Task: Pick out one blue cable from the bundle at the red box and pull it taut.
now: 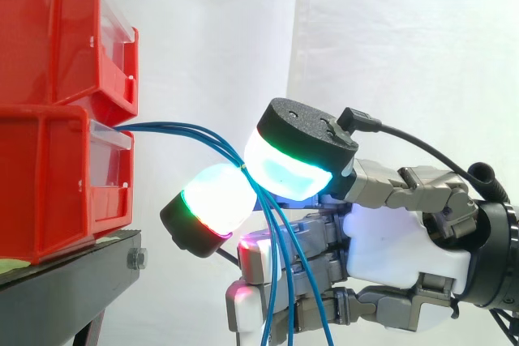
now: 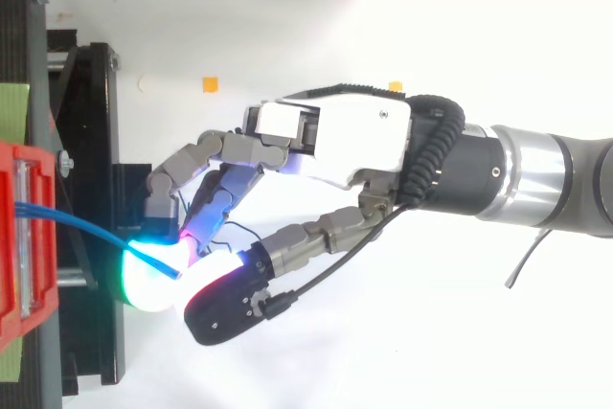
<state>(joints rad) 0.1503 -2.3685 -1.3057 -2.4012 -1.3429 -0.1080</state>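
- White curtain (image 1: 211,38) hangs smooth behind the work; a matte black stand (image 1: 73,281) sits at 8 o'clock in the side view.
- Glossy red plastic bins (image 1: 49,79) are stacked on it.
- Thin blue cables (image 1: 162,126) leave the bins' front toward 3 o'clock, then droop.
- The hand (image 1: 397,249) pinches them between two rounded glowing pads (image 1: 219,196).

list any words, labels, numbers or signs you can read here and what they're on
None can be read: the red bins, blue cables, robot hand and black stand show no legible print, and the small orange squares on the white surface are blank.
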